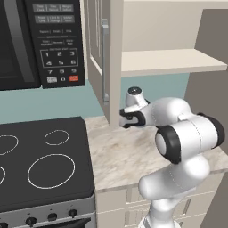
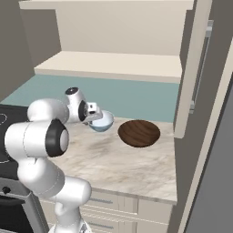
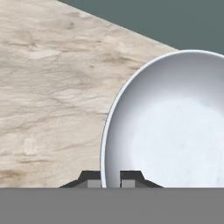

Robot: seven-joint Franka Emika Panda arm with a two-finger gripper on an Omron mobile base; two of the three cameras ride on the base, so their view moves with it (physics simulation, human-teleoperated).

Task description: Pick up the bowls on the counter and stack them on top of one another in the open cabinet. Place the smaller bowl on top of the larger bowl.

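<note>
Right now the end effector (image 3: 110,178) is pinched onto the rim of the smaller bowl (image 3: 170,127): in the hand view one dark fingertip (image 3: 92,178) sits outside the pale rim and the other inside it, with the wall of the bowl between them. In the right base view that pale blue bowl (image 2: 102,122) sits at the tip of the end effector (image 2: 94,114), tilted a little toward the arm; whether its underside is touching the counter (image 2: 123,168) or hanging just above it is hard to tell from this angle.

Just beside it on the same beige marbled counter lies the larger bowl (image 2: 139,133), dark brown, upright and apart from the blue one. It rests near the lower end of the open panelled door (image 2: 193,68) of the cabinet (image 2: 109,63), whose plain shelf runs above the teal back wall (image 2: 132,98).

From the left base view, the arm bends across the counter (image 1: 120,156) with its wrist under the cabinet (image 1: 169,60), right beside the door with the silver bar handle (image 1: 105,62). A black stovetop (image 1: 44,164) with white rings sits to the left of the counter, under the black microwave (image 1: 42,42).
</note>
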